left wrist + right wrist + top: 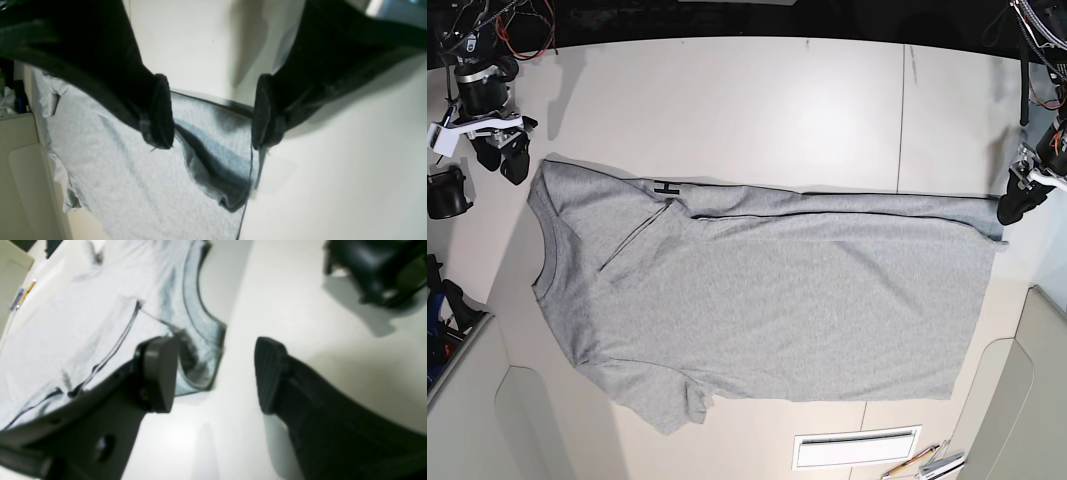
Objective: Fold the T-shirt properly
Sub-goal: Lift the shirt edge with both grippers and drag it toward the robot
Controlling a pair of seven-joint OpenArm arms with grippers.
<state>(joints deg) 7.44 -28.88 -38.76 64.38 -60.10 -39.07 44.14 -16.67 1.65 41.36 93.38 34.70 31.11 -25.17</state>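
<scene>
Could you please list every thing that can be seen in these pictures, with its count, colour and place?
T-shirt: one, heather grey, spread flat on the table, collar toward the base view's left, top edge folded over showing a bit of black lettering.
Table: one, white, under everything.
Pens: a few, colours hard to tell, bottom edge of the base view.
Left pincer: one, black, open, over the shirt's hem corner.
Right pincer: one, black, open, beside the collar end.

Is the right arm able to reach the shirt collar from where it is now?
Probably yes: the right gripper stands open above the table just beside the T-shirt, and only bare table lies between it and the collar.
</scene>
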